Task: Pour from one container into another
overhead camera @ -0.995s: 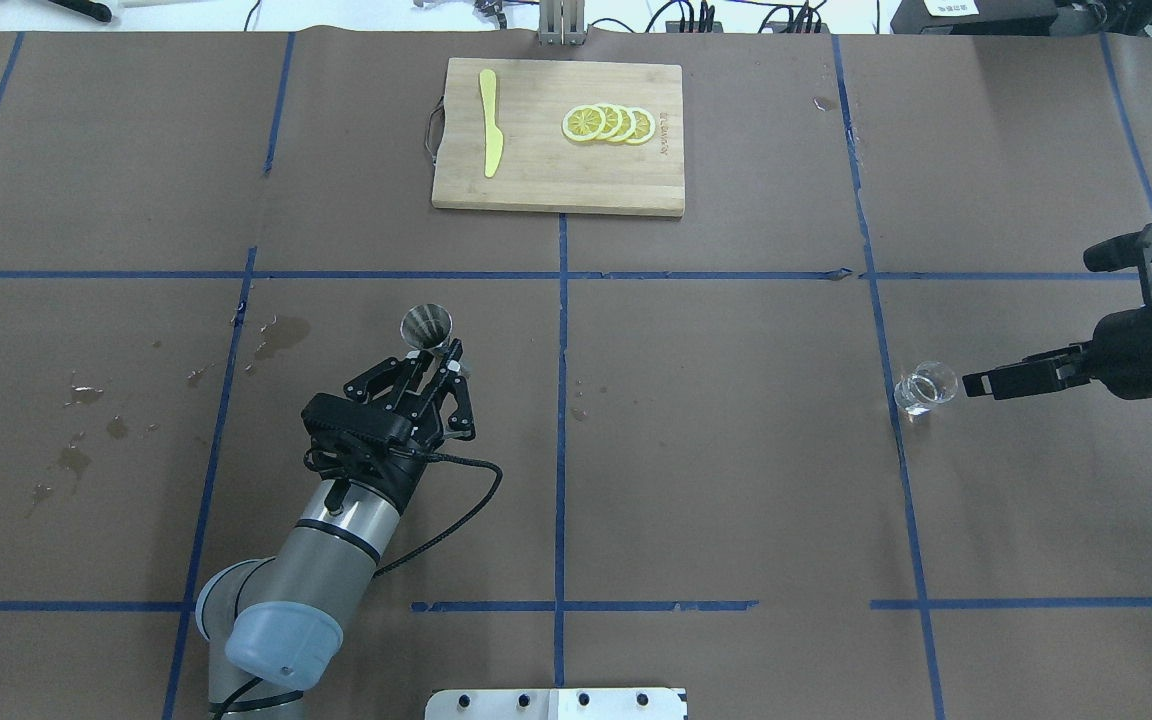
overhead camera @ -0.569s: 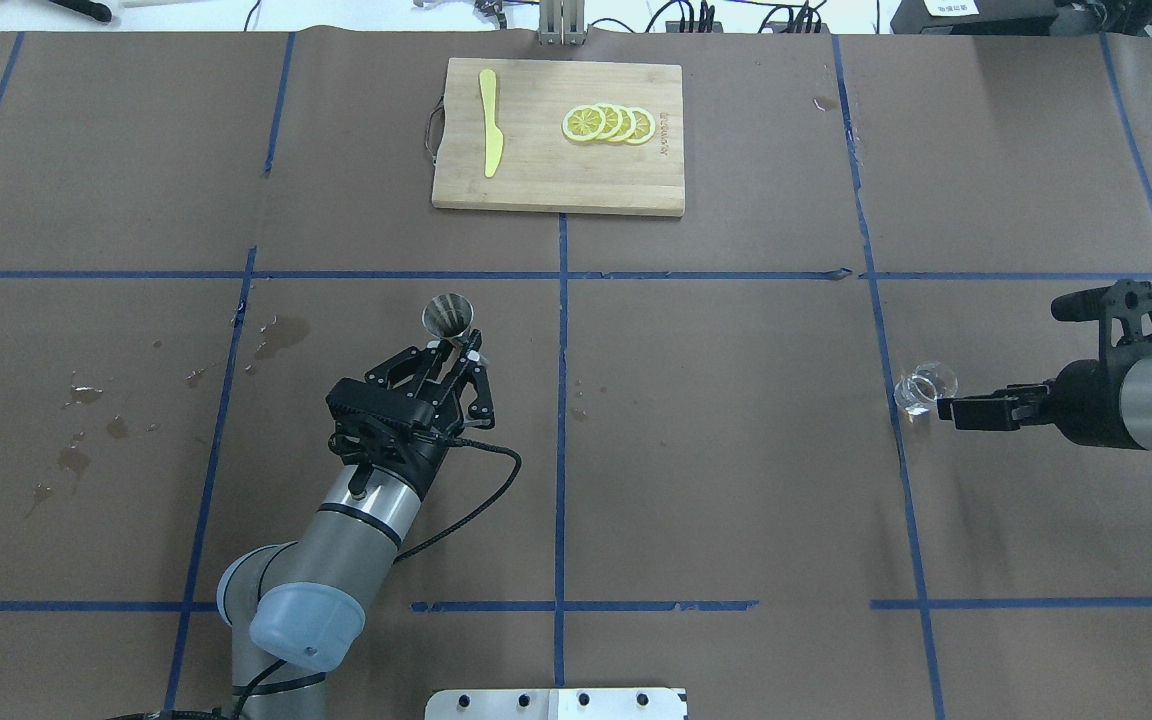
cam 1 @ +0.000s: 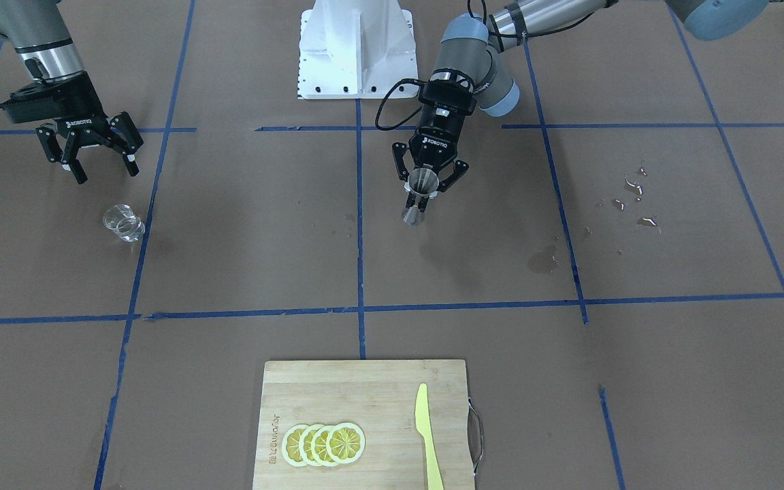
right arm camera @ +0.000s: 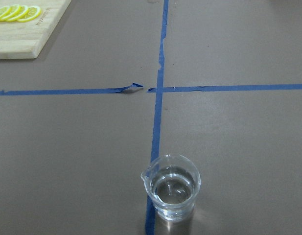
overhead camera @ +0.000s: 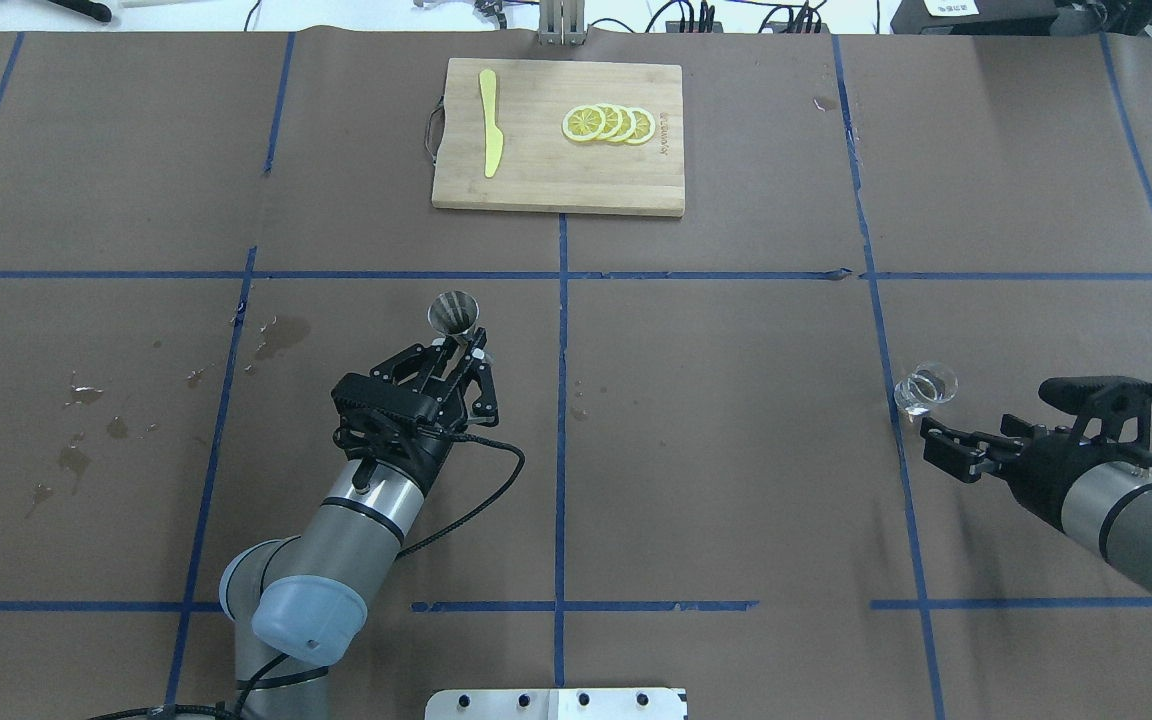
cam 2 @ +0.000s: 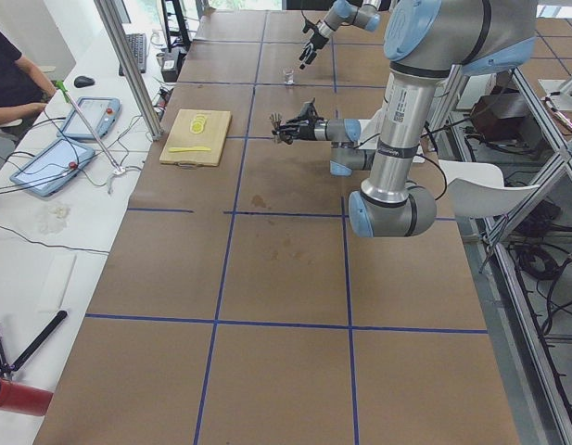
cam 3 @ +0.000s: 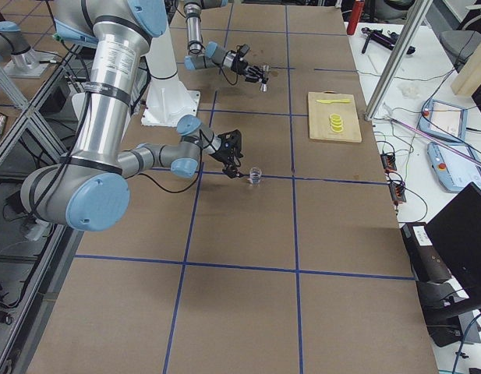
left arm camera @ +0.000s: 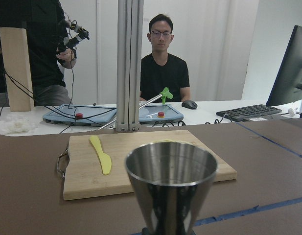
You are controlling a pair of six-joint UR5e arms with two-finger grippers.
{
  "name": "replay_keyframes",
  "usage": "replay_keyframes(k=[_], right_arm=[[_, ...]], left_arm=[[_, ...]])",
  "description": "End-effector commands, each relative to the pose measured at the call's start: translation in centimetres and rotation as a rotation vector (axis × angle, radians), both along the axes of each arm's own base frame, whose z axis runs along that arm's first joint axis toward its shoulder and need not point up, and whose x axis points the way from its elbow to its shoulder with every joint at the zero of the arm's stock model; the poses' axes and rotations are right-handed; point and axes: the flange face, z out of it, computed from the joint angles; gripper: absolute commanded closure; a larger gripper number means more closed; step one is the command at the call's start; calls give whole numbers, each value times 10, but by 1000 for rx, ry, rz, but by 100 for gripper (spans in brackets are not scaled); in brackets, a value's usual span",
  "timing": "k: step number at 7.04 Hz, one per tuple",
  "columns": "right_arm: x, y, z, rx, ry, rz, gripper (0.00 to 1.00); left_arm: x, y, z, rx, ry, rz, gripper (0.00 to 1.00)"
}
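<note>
left arm reaches forward from the base, forearm slanting down, wrist tipped low, and the left hand (cam 1: 422, 196) has its fingers pinched on the narrow waist of the jigger (cam 1: 424, 180). over on the other side the right arm stretches in low, forearm close to level, right hand (cam 1: 107, 174) with its fingers spread wide, tips pointing forward and down.

My left gripper (overhead camera: 461, 352) clamps the shiny steel hourglass jigger (overhead camera: 453, 312) upright at its narrow waist, while the small clear glass cup (right arm camera: 171, 188), part-filled with clear liquid, stands upright on a blue tape line (right arm camera: 157, 127), well off to my right.
</note>
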Motion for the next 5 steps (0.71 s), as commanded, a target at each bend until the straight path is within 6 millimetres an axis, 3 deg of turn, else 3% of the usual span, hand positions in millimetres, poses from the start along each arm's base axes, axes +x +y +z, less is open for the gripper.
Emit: replay_keyframes(k=[1,2,3,5], right_arm=[[-23,24,16,115,24,147,1],[-27,22,30,159,51,210,2],[-35,20,26,175,41,232,2],[-60,15,45,216,70,278,2]], left_arm=[[-1,-1,0,-1,1,-1,100],[-1,0,0,0,2,1,100],[-1,0,0,0,2,1,100],[-2,-5,-5,37,-44,62,100]])
